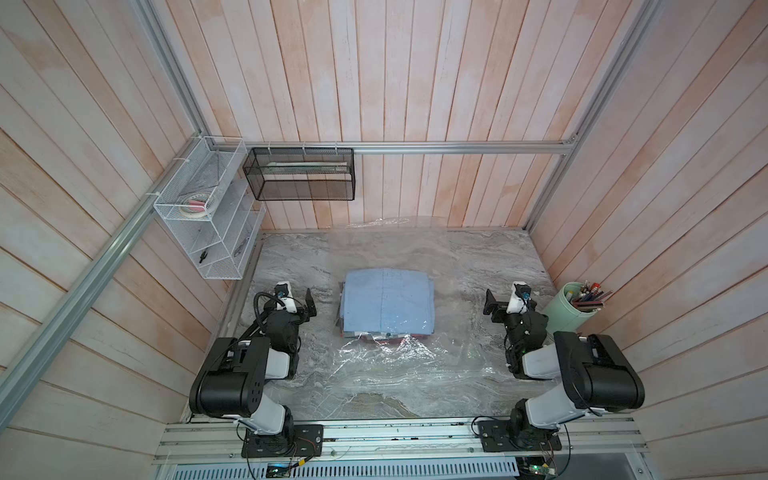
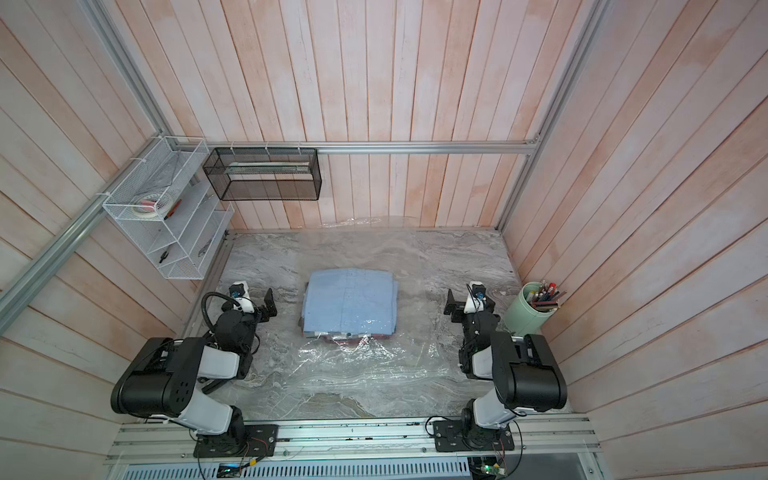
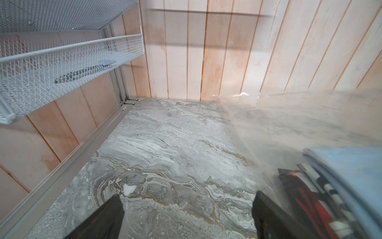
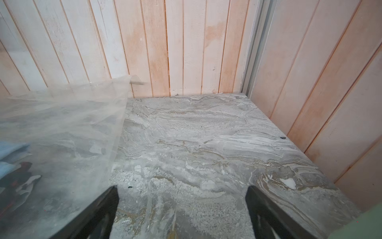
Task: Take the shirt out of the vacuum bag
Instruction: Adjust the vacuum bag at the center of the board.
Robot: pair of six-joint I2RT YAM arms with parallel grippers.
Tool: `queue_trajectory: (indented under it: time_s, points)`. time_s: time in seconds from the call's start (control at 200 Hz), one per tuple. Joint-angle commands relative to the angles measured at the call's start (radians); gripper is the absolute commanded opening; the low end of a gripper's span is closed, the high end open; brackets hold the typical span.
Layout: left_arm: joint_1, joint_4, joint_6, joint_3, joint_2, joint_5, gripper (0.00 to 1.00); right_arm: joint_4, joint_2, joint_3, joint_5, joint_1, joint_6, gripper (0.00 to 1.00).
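Note:
The vacuum bag point(image 1: 395, 368) point(image 2: 357, 368) is clear, crinkly plastic lying flat along the middle of the marble table, its far end curling up the back wall. Inside it sits a folded light blue shirt point(image 1: 388, 301) point(image 2: 351, 297) on top of red, black and white cloth. My left gripper point(image 1: 306, 308) point(image 2: 268, 305) stands open just left of the bag, nothing between its fingers. On the bag's right side my right gripper point(image 1: 492, 309) point(image 2: 451, 305) is open too. In the left wrist view the gripper point(image 3: 187, 194) hangs over bare marble, with the bag point(image 3: 289, 124) and shirt point(image 3: 351, 165) beside it. The right wrist view shows the gripper point(image 4: 182, 187) next to the bag's edge point(image 4: 62, 124).
A white wire shelf point(image 1: 208, 224) and a black mesh basket point(image 1: 299, 174) hang at the back left. A green cup of pens point(image 1: 571, 307) stands against the right wall, close behind my right arm. Wooden walls close in three sides.

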State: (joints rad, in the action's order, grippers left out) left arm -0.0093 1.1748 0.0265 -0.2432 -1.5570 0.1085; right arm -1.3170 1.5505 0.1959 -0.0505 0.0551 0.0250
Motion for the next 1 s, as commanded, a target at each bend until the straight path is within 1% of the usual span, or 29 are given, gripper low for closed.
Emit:
queue_trajectory:
  time_s: [0.0,0.7,0.78,0.885,0.93,0.99]
  points:
    - [0.005,0.028,-0.013,-0.018,-0.007,-0.015,1.00,-0.027,0.012,0.014,-0.007,0.006,0.006,0.98]
    - [0.005,0.025,-0.013,-0.020,-0.007,-0.015,1.00,-0.027,0.013,0.014,-0.008,0.006,0.008,0.99]
    - [0.022,0.009,0.001,-0.024,-0.006,-0.050,1.00,-0.027,0.013,0.014,-0.008,0.007,0.007,0.98]
    - [0.025,0.014,0.002,-0.022,-0.003,-0.050,1.00,-0.026,0.012,0.014,-0.011,0.009,0.010,0.98]
    - [0.023,0.024,0.013,-0.014,0.002,-0.009,1.00,-0.025,0.011,0.015,0.006,0.009,0.016,0.98]
    - [0.023,0.047,0.035,0.010,0.027,0.034,1.00,-0.003,-0.019,0.017,0.060,0.009,0.039,0.98]
